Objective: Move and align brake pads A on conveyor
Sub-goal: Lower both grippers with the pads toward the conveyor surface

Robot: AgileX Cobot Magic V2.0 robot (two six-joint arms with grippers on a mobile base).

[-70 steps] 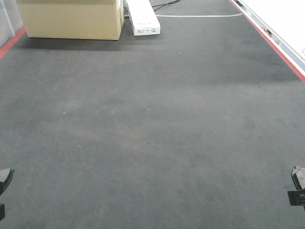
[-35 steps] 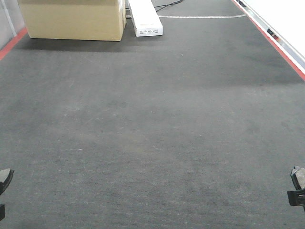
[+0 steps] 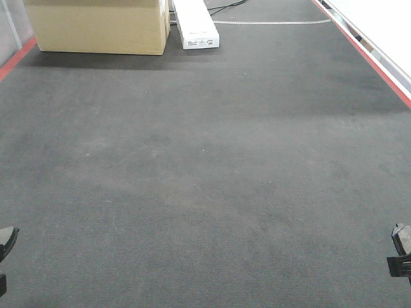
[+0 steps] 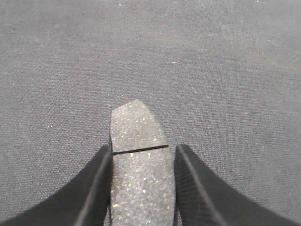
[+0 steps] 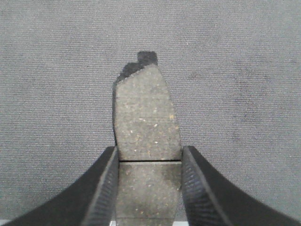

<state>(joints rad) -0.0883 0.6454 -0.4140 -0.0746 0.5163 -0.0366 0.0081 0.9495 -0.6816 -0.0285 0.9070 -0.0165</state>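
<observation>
Left pincer point(image 4: 141, 153) clamps a brake pad point(image 4: 137, 127) by its sides, groove level with the fingertips. Right pincer point(image 5: 149, 154) likewise grips a second brake pad point(image 5: 146, 108). Both are over the conveyor point(image 3: 205, 167), near end. Far left stand a cardboard box point(image 3: 96, 25) and a white carton point(image 3: 196, 25).

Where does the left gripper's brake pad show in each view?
Front-facing: partly visible at the left edge, low down.
Left wrist: brake pad at bottom centre, clamped in the left gripper.
Right wrist: absent; the right gripper holds another pad.
Shared landmark: the charcoal conveyor belt, in all three views.
</observation>
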